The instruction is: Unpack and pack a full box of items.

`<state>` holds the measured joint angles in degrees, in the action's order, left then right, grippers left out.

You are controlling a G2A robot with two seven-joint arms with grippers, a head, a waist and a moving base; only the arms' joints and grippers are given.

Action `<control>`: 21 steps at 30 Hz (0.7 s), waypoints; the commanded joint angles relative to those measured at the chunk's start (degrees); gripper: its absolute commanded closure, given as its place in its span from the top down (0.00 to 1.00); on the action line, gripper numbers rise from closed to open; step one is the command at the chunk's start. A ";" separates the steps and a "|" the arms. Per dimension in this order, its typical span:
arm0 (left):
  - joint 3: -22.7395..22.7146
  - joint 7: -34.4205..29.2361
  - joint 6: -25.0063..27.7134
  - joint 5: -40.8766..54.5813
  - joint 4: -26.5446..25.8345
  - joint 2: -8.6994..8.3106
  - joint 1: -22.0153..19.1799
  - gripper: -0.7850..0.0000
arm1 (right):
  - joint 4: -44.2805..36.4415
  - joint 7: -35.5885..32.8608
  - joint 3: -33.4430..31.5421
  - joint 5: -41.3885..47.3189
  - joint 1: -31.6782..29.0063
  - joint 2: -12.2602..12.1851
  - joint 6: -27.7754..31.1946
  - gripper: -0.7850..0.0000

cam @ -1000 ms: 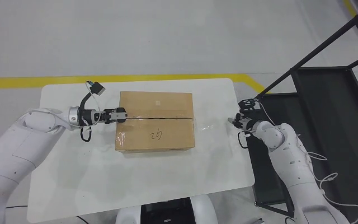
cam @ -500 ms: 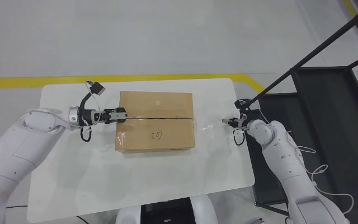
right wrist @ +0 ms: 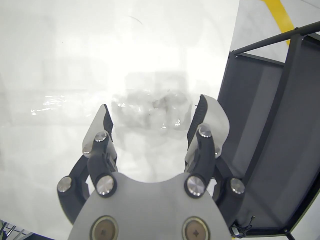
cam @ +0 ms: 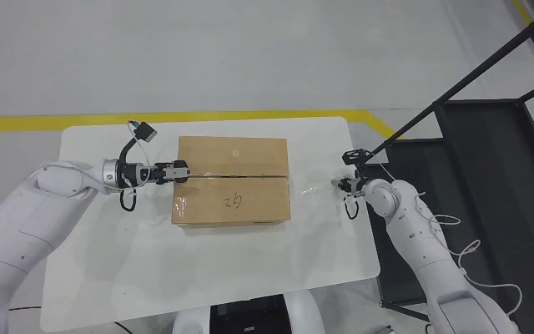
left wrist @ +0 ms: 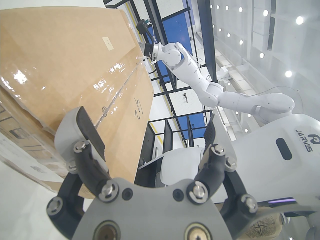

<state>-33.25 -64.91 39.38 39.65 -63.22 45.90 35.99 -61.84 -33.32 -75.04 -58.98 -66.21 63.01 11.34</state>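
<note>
The white table [cam: 125, 267] [right wrist: 75, 38] carries the work. A black rack [cam: 476, 150] [right wrist: 262, 113] stands against its right edge, and a yellow line [cam: 83, 122] runs across the floor behind the table.

The box [cam: 231, 179] [left wrist: 62, 58] sits on the table, left of centre. It is brown cardboard and is closed: the two top flaps meet at a centre seam. Clear tape [cam: 242, 174] [left wrist: 117, 76] covers the seam from end to end. A handwritten mark is on the near flap and a small label [cam: 235, 153] [left wrist: 108, 44] on the far flap.

The left gripper [cam: 185, 172] [left wrist: 146, 117] is level with the box top, at the left end of the seam. Its fingers are spread apart and hold nothing. One pad [left wrist: 90, 131] lies at the top corner edge of the box; whether it touches cannot be told.

The right gripper [cam: 340, 181] [right wrist: 153, 103] is over the table near its right edge, in line with the seam and apart from the box. Its fingers are spread and hold nothing. A grey, glossy patch [right wrist: 150, 111] shows on the table between them; what it is cannot be told.
</note>
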 commanded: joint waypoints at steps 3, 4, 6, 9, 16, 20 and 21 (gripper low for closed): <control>0.00 0.00 0.00 0.00 0.00 0.00 0.00 1.00 | -0.50 -0.38 0.37 -0.19 -0.21 0.07 0.02 0.53; 0.00 0.00 0.00 0.00 0.00 0.00 0.00 1.00 | -0.53 -0.52 0.38 0.04 -0.21 0.09 0.18 0.50; 0.00 0.00 0.00 0.00 0.00 0.00 0.00 1.00 | -0.50 -0.67 0.48 0.06 -0.20 0.11 0.23 0.50; 0.00 0.00 0.00 0.00 0.00 0.00 0.00 1.00 | -0.09 -0.83 0.61 0.25 -0.01 0.18 0.12 0.49; 0.00 0.00 0.00 0.00 0.00 0.00 0.00 1.00 | 0.25 -0.81 0.97 -0.16 0.39 0.29 -0.27 0.22; 0.00 0.00 0.00 0.00 0.00 0.00 0.00 1.00 | 0.41 -0.68 1.39 -0.98 0.60 0.38 -0.82 0.00; 0.00 0.00 0.00 0.00 0.00 0.00 0.00 1.00 | 0.44 -0.65 1.50 -1.12 0.64 0.40 -0.87 0.00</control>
<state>-33.25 -64.91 39.38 39.65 -63.22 45.90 35.99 -61.43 -34.01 -73.65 -59.95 -65.62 63.39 10.55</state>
